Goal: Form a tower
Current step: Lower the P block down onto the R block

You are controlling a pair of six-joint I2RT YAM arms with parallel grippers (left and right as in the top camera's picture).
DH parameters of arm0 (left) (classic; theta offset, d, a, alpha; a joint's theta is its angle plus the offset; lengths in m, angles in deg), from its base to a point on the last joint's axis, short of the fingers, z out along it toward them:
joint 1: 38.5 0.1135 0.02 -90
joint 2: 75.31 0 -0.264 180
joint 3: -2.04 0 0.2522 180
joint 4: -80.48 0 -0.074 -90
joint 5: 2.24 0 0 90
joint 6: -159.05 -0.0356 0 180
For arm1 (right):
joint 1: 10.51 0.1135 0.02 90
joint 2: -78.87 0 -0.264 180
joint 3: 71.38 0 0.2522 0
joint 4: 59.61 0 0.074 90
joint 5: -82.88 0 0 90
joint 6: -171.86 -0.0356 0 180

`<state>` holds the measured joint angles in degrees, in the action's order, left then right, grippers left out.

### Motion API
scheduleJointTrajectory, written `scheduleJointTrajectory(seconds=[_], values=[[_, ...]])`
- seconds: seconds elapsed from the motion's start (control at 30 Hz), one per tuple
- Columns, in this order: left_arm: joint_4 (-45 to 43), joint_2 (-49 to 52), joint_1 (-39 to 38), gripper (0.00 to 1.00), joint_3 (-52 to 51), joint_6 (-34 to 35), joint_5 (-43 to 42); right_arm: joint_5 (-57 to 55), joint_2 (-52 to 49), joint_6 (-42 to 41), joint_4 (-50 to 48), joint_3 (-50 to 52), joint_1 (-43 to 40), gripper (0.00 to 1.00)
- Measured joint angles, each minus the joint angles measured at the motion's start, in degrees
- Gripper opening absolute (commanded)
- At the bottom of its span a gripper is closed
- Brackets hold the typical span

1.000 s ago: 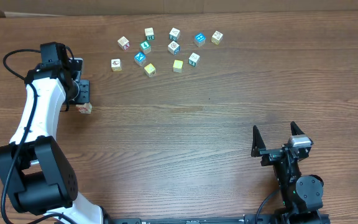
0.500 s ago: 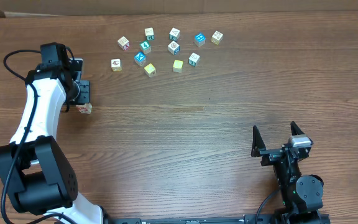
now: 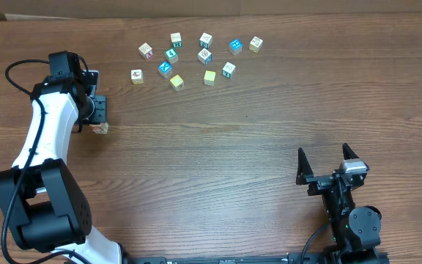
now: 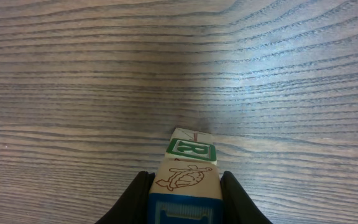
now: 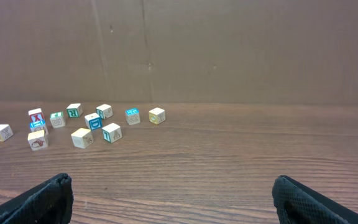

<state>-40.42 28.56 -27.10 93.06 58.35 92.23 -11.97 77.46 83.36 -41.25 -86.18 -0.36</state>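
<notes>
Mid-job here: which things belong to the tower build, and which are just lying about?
In the job:
- tower
- left claw, shut on it

Lying about:
- loose cubes, scattered at the far side
- right claw, open, holding nothing

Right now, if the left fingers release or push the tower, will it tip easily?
Probably yes: the tower is narrow, several small cubes high, its lower cubes slightly askew. Nothing visibly joins them, so a push would likely scatter them. They look like stiff wood.
</notes>
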Motion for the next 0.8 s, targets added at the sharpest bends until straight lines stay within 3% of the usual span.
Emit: scheduleJointTrajectory(seconds=[0.8], values=[[-0.2, 1.0, 0.0, 0.20, 0.0, 0.0, -0.2, 0.0, 0.0, 0.0, 0.0, 0.0, 0.0, 1.00]])
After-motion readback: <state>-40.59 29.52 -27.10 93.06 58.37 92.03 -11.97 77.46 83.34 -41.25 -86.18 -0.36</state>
